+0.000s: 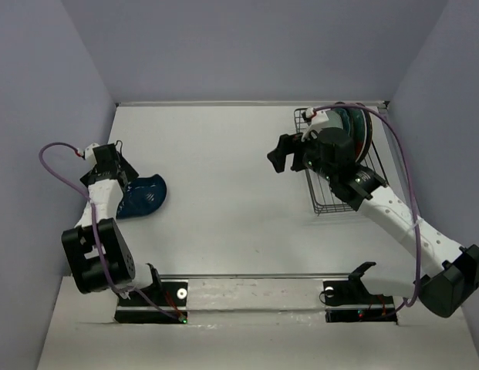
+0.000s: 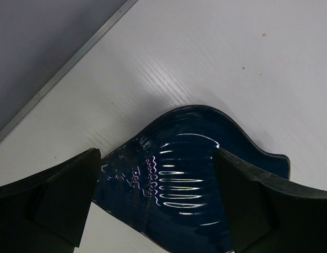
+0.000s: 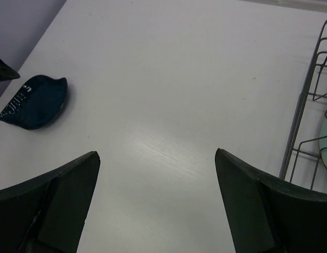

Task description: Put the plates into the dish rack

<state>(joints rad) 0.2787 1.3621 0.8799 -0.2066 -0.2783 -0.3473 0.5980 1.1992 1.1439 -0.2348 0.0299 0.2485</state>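
A glossy dark blue plate (image 1: 145,196) with a wavy rim lies flat on the table at the left. My left gripper (image 1: 125,176) hovers over its left edge. In the left wrist view the plate (image 2: 184,174) fills the space between the open fingers (image 2: 63,195) and nothing is gripped. The black wire dish rack (image 1: 325,202) stands at the right with several plates (image 1: 356,127) upright in its far end. My right gripper (image 1: 278,158) is open and empty just left of the rack. Its wrist view shows the blue plate (image 3: 34,100) far left and the rack (image 3: 305,105) at the right edge.
A mint green plate edge (image 3: 326,139) shows inside the rack. Purple-grey walls enclose the table on the left, back and right. A metal rail (image 1: 254,276) with the arm bases runs along the near edge.
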